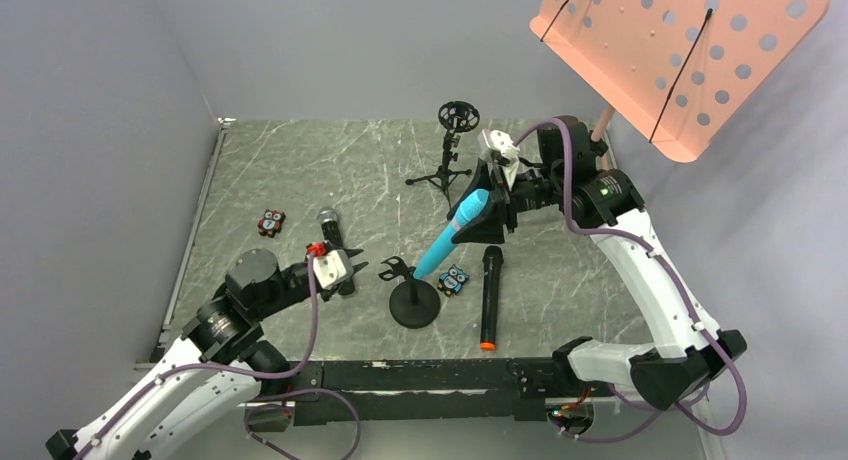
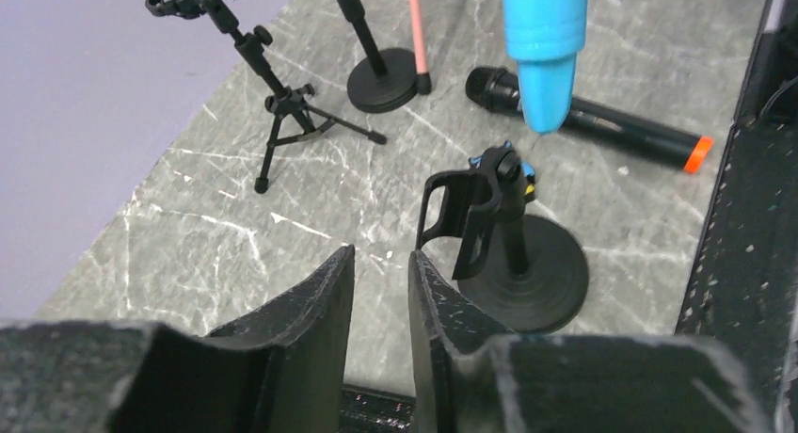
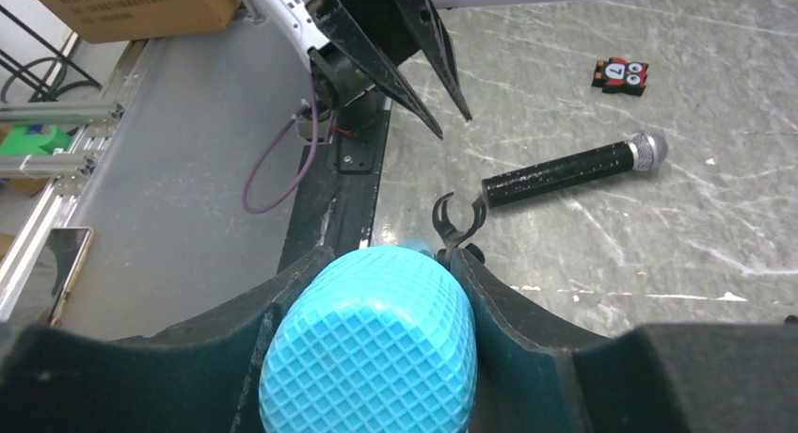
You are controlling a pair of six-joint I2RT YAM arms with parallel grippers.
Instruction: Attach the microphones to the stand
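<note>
My right gripper (image 1: 488, 212) is shut on the head of the light blue microphone (image 1: 448, 240), which slants down with its tail just above the clip (image 1: 395, 271) of the round-base stand (image 1: 414, 304). In the right wrist view the blue mesh head (image 3: 372, 353) fills the jaws, with the clip (image 3: 458, 221) beyond. My left gripper (image 1: 362, 270) hovers left of the clip, narrowly open and empty (image 2: 379, 264). The black microphone with the silver mesh head (image 1: 329, 225) lies under it. The all-black microphone with the orange ring (image 1: 490, 298) lies right of the stand.
A black tripod stand (image 1: 450, 150) stands at the back. An orange perforated music desk (image 1: 680, 50) overhangs the right rear, its pole and base (image 2: 381, 80) on the table. Two owl figures (image 1: 271, 222) (image 1: 453, 280) lie on the marble top. A cardboard box (image 3: 132, 5) sits off the table.
</note>
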